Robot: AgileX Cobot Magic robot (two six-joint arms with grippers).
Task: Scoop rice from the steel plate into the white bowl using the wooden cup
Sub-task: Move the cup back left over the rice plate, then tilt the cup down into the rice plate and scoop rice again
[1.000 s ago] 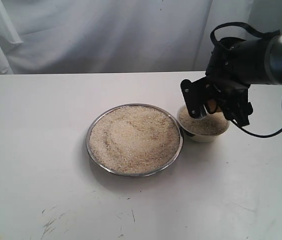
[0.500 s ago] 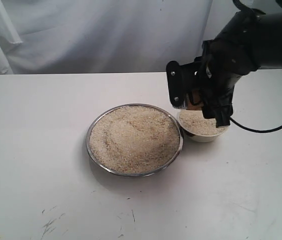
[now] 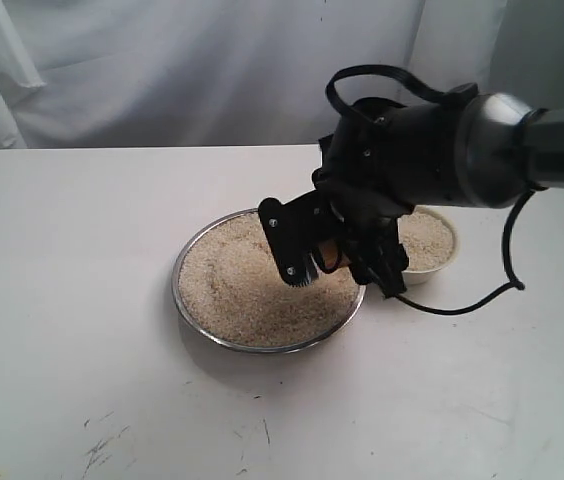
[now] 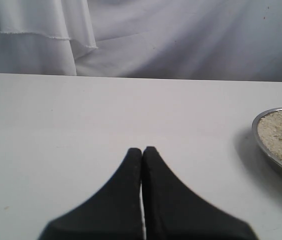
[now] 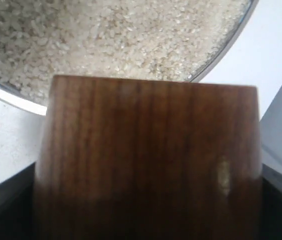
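The steel plate sits mid-table, heaped with rice. My right gripper hangs low over the plate's right side, shut on the wooden cup, of which only a sliver shows between the fingers. The right wrist view is filled by the cup, with rice and the plate's rim beyond it. The white bowl stands right of the plate, holding rice, partly behind the arm. My left gripper is shut and empty over bare table, with the plate's edge off to one side.
The white table carries a few dark scuff marks near its front. A white curtain hangs behind it. A black cable loops from the right arm down beside the bowl.
My right arm swung left from above the white bowl to over the plate's right side, carrying the cup lower toward the rice. The bowl is now uncovered.
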